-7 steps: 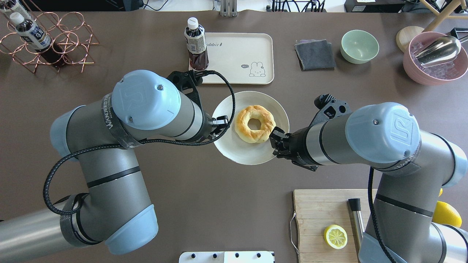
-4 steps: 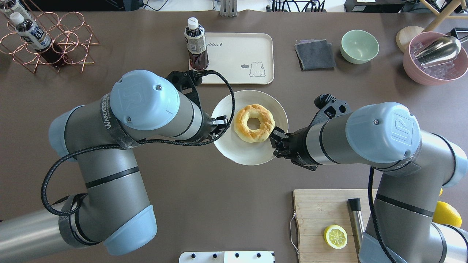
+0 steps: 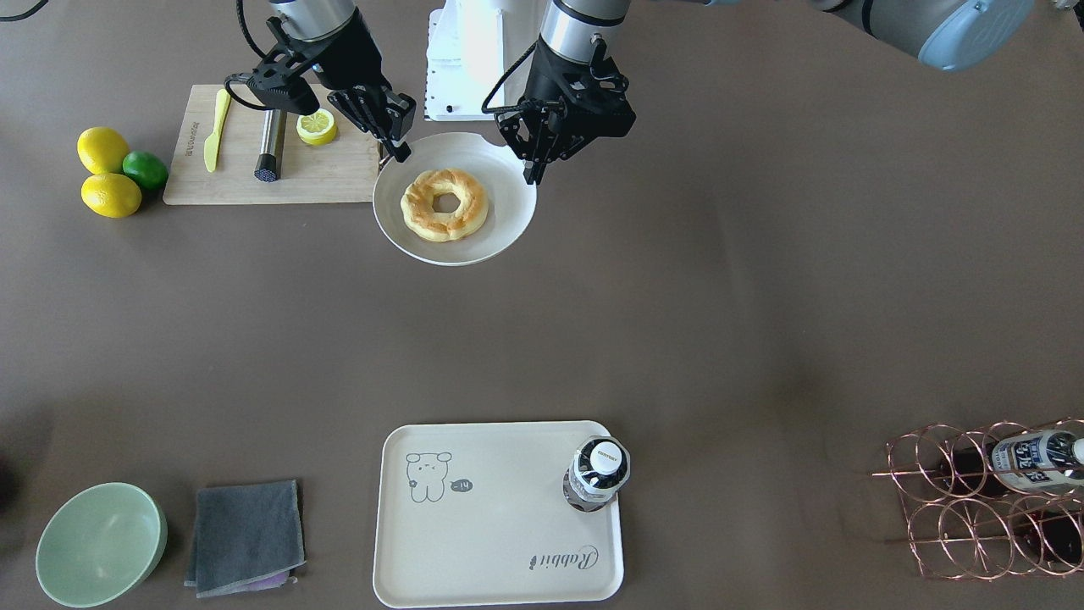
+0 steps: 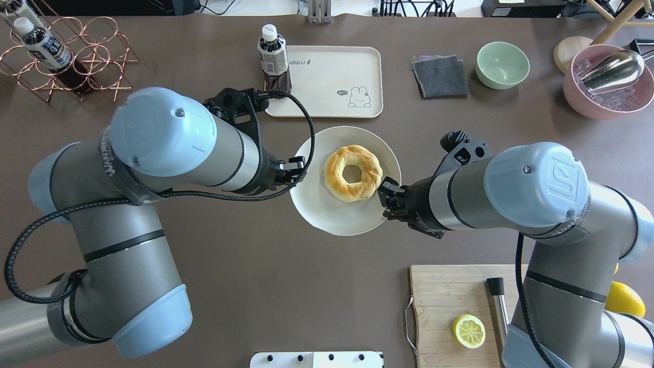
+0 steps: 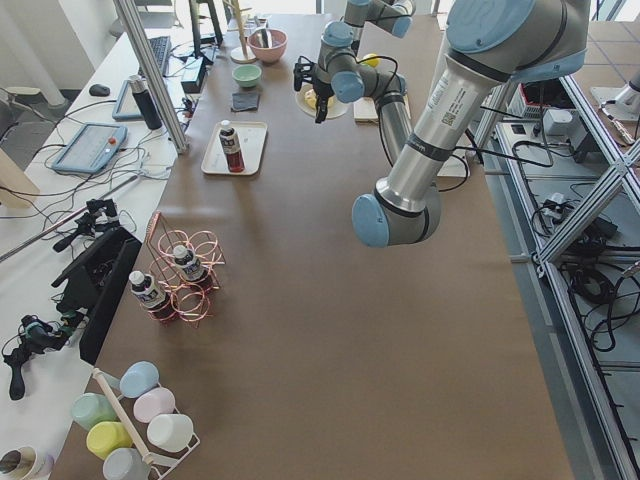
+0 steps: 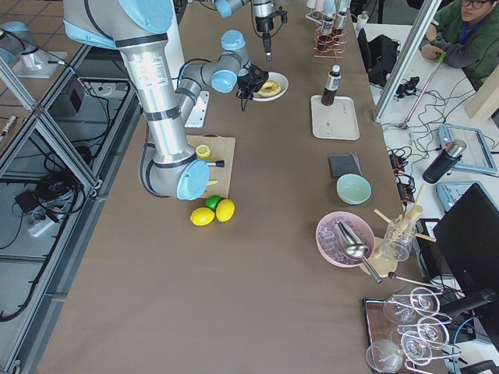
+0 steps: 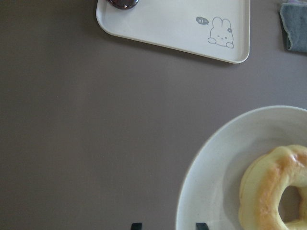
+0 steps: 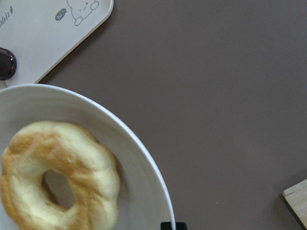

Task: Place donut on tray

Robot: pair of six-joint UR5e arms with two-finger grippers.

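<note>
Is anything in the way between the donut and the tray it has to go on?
Nothing visible does. The donut lies on the plate, and only bare table separates the plate from the tray. A bottle stands on one corner of the tray; the rest of it is bare.

Two dark tips of the jaws are seen at the bottom edge, set apart, with the rim of the plate (image 7: 201,167) between them. The donut (image 7: 268,191) is seen on it, right of the jaws. Well ahead on the counter (image 7: 86,134), the tray (image 7: 168,24) is seen carrying a dark bottle base (image 7: 123,3); a grey cloth (image 7: 293,24) lies further right.
</note>
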